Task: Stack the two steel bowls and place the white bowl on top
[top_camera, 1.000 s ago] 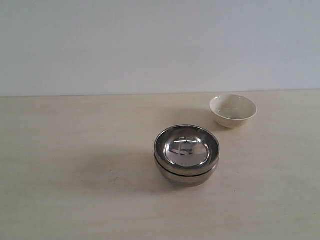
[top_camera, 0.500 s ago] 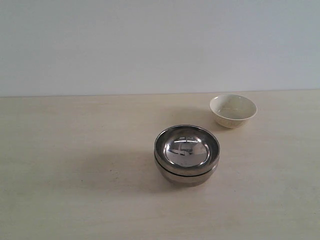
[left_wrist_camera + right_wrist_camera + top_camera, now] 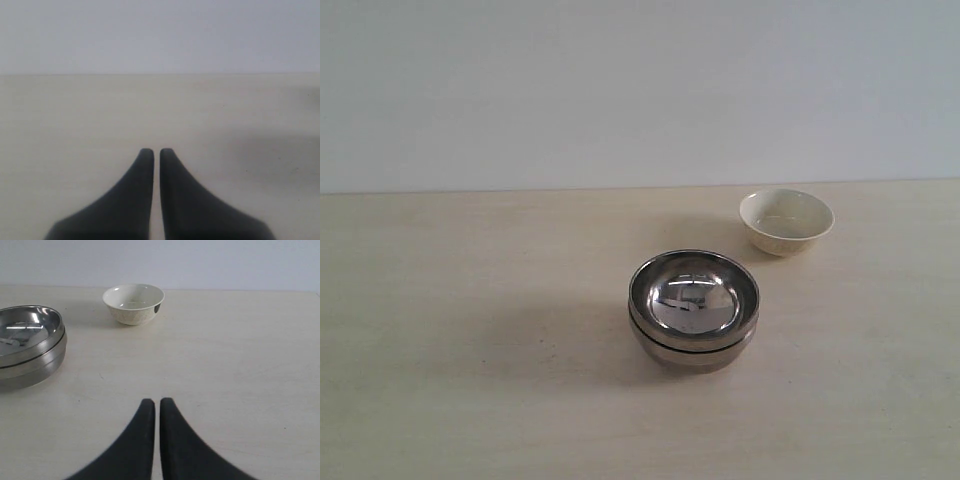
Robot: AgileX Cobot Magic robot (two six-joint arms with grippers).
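The two steel bowls [image 3: 693, 310] sit nested one inside the other near the middle of the table; the right wrist view shows the steel stack [image 3: 27, 345] too. The white bowl [image 3: 786, 221] stands alone behind them and to the right, upright and empty, also visible as the white bowl [image 3: 133, 303] in the right wrist view. My right gripper [image 3: 157, 401] is shut with nothing in it, well short of both bowls. My left gripper [image 3: 156, 150] is shut and empty over bare table; no bowl shows in its view. Neither gripper appears in the exterior view.
The pale wooden table [image 3: 470, 320] runs back to a plain grey-white wall [image 3: 620, 90]. Nothing else stands on the table in any view.
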